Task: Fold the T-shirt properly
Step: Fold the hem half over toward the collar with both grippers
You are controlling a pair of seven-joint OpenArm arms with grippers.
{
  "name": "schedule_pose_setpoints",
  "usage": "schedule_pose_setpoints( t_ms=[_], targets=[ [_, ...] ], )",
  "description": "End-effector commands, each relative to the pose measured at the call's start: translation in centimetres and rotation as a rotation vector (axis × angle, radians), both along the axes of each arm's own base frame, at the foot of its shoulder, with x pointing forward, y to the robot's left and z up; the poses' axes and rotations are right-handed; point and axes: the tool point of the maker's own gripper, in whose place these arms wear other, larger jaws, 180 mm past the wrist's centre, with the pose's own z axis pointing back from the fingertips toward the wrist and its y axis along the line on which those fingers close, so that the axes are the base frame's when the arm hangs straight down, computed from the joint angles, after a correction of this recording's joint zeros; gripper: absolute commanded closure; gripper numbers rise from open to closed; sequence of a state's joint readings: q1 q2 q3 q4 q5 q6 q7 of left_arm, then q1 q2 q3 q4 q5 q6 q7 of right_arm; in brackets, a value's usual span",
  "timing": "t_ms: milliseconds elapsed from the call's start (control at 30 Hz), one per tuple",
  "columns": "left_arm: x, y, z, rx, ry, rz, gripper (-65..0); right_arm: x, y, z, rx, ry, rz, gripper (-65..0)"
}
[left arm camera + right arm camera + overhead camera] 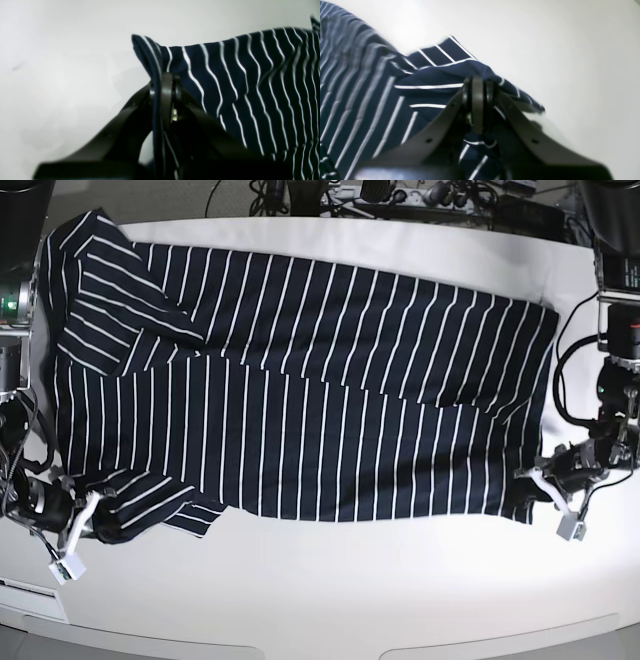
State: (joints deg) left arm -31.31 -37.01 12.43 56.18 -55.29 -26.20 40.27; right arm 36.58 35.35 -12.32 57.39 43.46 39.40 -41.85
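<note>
Right gripper point(98, 518), near left: clenched on a bunched sleeve of the T-shirt point(300, 380), cloth pinched between its fingertips.
T-shirt, centre: spread flat across the white table point(330, 580), stripes running near to far, far-left sleeve folded over.
Left gripper point(532, 476), near right: clamped on the hem corner, raised.
Cables point(400, 195), far edge, clear of the cloth.

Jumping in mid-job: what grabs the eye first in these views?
The T-shirt, dark with thin white stripes, lies spread across most of the white table. The left gripper is shut on the cloth at its near corner on the base view's right, and the right gripper is shut on the bunched sleeve at the near corner on that view's left.
</note>
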Motion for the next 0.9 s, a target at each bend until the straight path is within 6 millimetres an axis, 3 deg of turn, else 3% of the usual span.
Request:
schedule_pose_setpoints(
  t_ms=[0, 167, 300, 467, 633, 867],
  targets=[
    [1.1, 0.1, 2.7, -0.022, -0.066, -0.011, 0.0, 1.3, -0.5, 2.9, 0.010, -0.074, -0.012, 0.0],
    [-1.3, -2.2, 1.8, -0.078, 0.002, -0.162, 0.0, 0.5, -0.2, 2.6, 0.054, -0.021, -0.004, 0.0],
    [-3.0, -2.7, 1.2, -0.101, 0.027, -0.237, 0.0, -2.2, -0.1, 2.1, 0.142, 0.118, 0.040, 0.0],
    [-3.9, -2.2, 0.6, -0.101, 0.046, -0.243, 0.0, -5.1, -2.1, 0.5, 0.155, 0.217, 0.025, 0.0],
    [-3.9, -1.6, 1.1, -0.086, 0.041, -0.240, 0.0, -6.3, -4.1, 0.5, 0.155, 0.138, -0.014, 0.0],
    [-4.3, -2.3, 1.7, -0.136, 0.053, -0.261, 0.0, -10.4, -0.3, 1.1, 0.003, 0.082, 0.187, 0.0]
  ],
)
